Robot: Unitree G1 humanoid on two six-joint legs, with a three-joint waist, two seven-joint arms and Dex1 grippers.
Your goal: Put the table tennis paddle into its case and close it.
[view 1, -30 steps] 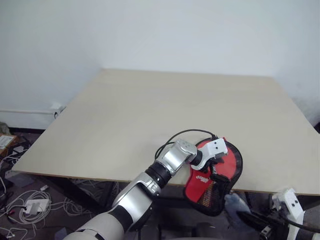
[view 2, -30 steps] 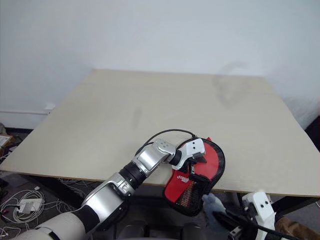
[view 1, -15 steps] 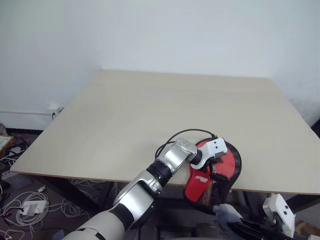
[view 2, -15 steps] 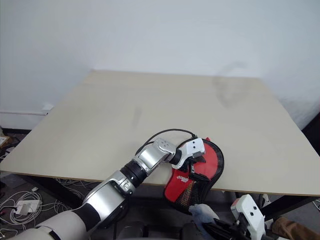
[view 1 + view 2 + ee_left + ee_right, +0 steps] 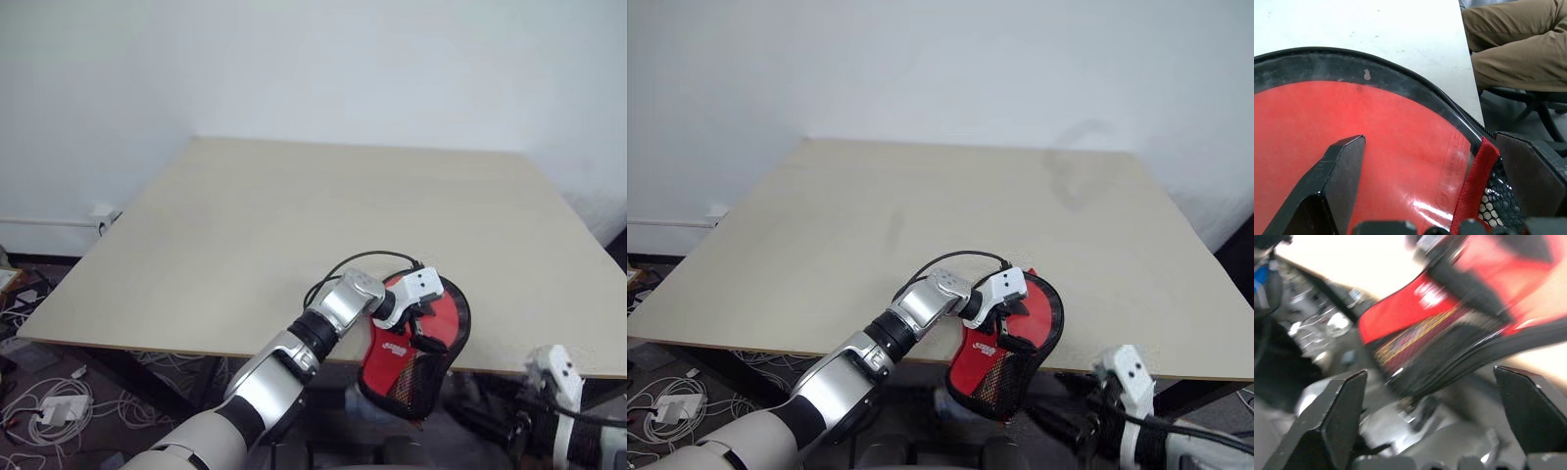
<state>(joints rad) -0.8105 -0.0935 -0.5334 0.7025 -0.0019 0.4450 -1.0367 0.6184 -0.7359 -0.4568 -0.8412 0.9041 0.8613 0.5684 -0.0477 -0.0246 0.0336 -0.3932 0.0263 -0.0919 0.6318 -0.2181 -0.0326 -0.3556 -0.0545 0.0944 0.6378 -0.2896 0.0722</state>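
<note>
The case [image 5: 411, 367], red with a black mesh patch and black piping, lies at the near edge of the table [image 5: 343, 215] and hangs partly over it. The table tennis paddle's red rubber face [image 5: 1376, 127] shows inside the case. My left gripper [image 5: 423, 328] stands open across the case's mouth. One of its fingers [image 5: 1337, 181] lies over the rubber and the other is outside the red mesh flap [image 5: 1484, 196]. My right gripper [image 5: 1428, 374] is open, below and in front of the table edge, pointing at the overhanging case [image 5: 1415, 318].
A person's legs in khaki trousers [image 5: 1513, 49] sit on a chair just past the table's edge, beside the case. Cables and a power strip [image 5: 49, 406] lie on the floor to the left. A white wall stands behind the table.
My right hand has moved forward and up toward the table's near edge. The left gripper and the case have stayed put.
</note>
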